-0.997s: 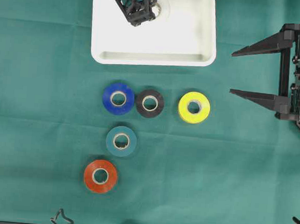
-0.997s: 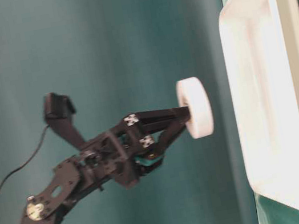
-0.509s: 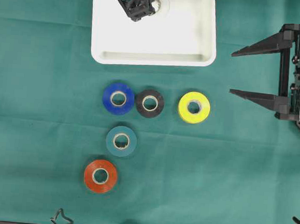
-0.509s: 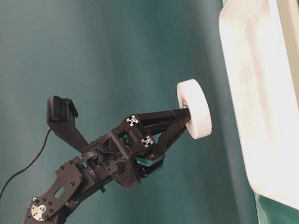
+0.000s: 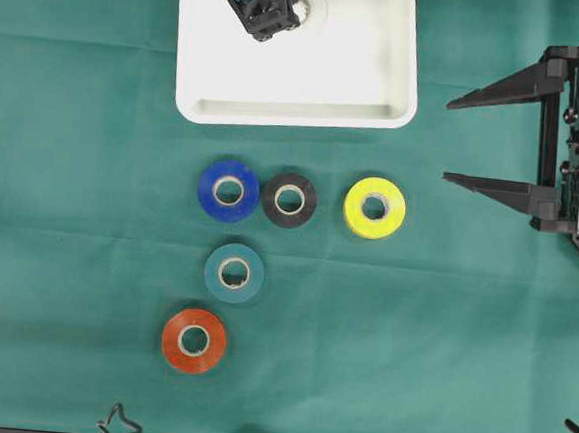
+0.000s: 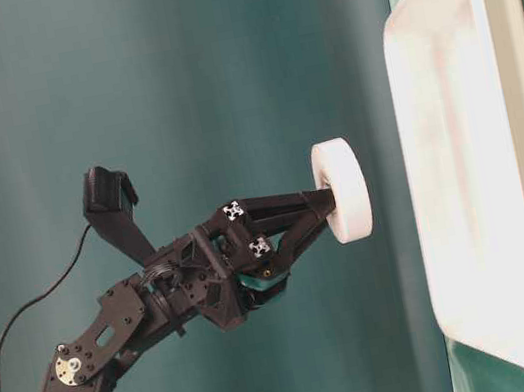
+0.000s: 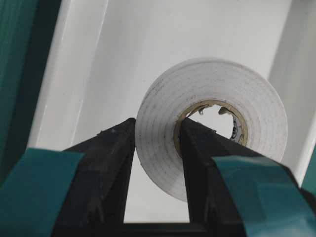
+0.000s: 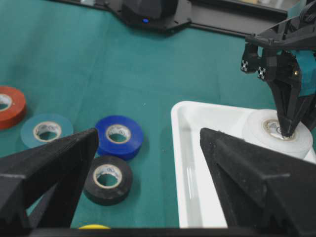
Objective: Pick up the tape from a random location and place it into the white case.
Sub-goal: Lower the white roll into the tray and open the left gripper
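A white tape roll (image 6: 344, 190) hangs clear of the white case (image 6: 471, 169), held by my left gripper (image 6: 325, 207). The jaws are shut on the roll's wall, one finger through the core and one outside, as the left wrist view shows at the tape (image 7: 222, 81). From overhead the left gripper (image 5: 291, 6) and tape (image 5: 314, 8) sit over the far part of the case (image 5: 359, 92). My right gripper (image 5: 447, 141) stands open at the right, nothing between its fingers.
On the green cloth in front of the case lie a blue roll (image 5: 228, 190), a black roll (image 5: 290, 200), a yellow roll (image 5: 374, 207), a teal roll (image 5: 234, 272) and a red roll (image 5: 194, 340).
The left gripper with the white tape has shifted slightly toward the far edge of the case, then held almost still. The right gripper has not moved.
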### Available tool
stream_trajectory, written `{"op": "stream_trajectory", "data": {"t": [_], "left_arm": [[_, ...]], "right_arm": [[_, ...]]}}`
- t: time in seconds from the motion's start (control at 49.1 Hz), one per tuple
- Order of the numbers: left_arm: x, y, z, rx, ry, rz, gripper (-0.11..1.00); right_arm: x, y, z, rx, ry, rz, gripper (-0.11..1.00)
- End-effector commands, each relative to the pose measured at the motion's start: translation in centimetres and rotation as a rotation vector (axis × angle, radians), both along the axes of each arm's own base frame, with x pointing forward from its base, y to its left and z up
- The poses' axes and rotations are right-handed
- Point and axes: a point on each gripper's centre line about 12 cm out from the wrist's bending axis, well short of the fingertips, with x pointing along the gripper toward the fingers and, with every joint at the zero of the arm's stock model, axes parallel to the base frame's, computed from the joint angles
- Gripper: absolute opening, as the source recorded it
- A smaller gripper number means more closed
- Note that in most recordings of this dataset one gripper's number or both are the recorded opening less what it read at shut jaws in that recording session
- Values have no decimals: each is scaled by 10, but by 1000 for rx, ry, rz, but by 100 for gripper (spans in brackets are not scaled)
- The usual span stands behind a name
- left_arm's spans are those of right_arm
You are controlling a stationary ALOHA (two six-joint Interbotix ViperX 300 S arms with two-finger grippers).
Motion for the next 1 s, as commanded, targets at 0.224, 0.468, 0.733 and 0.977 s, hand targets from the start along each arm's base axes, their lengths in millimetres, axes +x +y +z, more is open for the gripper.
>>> {"op": "stream_trajectory", "data": {"t": [0.224,0.468,0.733,0.977], "left_arm": [[-1,0,15,12,-35,3,22],[-1,0,15,11,-31,3,22],[-1,0,14,11,-32,3,22],[2,1,1,12,-33,3,22]], "right_arm": [[3,1,12,-2,-31,4,92],[3,1,12,-5,-32,4,92],[3,1,11,-5,-29,4,92],[4,1,9,-3,-21,4,92]]}}
